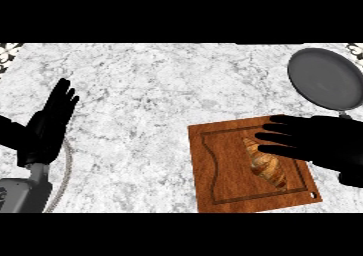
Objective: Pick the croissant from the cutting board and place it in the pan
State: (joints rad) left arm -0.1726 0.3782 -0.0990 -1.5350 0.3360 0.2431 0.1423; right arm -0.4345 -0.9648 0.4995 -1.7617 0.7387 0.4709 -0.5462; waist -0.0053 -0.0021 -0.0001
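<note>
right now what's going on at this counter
A robot is going for the croissant on the wooden cutting board. Its right hand is over the board's upper right part, fingers straight and spread above the croissant's top end, not curled round it. The croissant lies on the board. The pan sits beyond the board at the upper right with nothing in it. The left hand rests open at the left, fingers up.
</note>
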